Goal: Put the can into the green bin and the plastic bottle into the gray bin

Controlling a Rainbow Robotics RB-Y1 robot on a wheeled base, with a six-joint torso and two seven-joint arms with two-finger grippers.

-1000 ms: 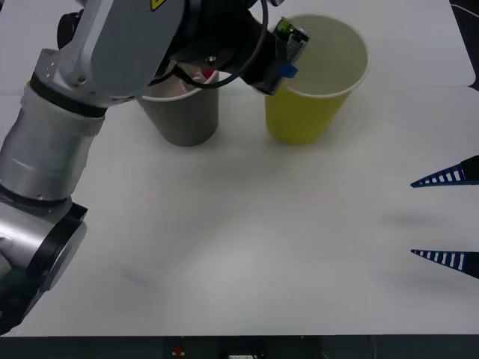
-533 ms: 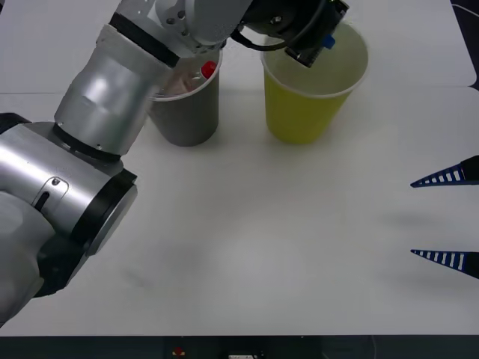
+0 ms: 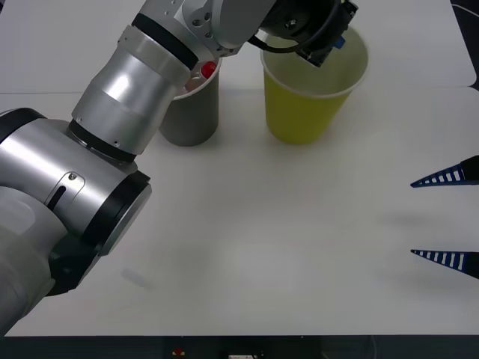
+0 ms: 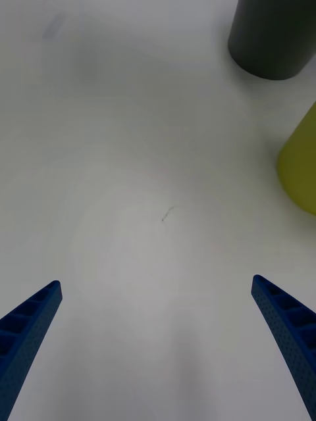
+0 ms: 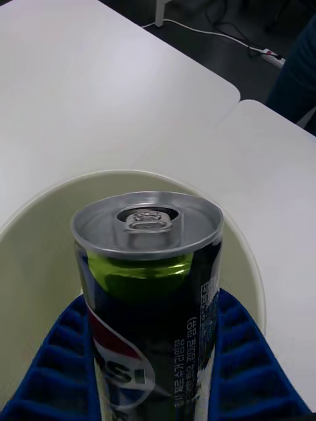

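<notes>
White surface (image 3: 247,247) underneath, seamed between panels — dark floor (image 5: 224,26) beyond, with white cable (image 5: 217,33) and power strip (image 5: 274,58).

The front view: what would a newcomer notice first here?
The big silver left arm reaches across the table, its left gripper clamped on the can above the green bin. Beside it, the gray bin already holds the plastic bottle. The right gripper waits open at the table's right edge.

Silver arm (image 3: 120,105) — black joint bands, black cables; ribbed blue fingers (image 3: 443,177).
</notes>
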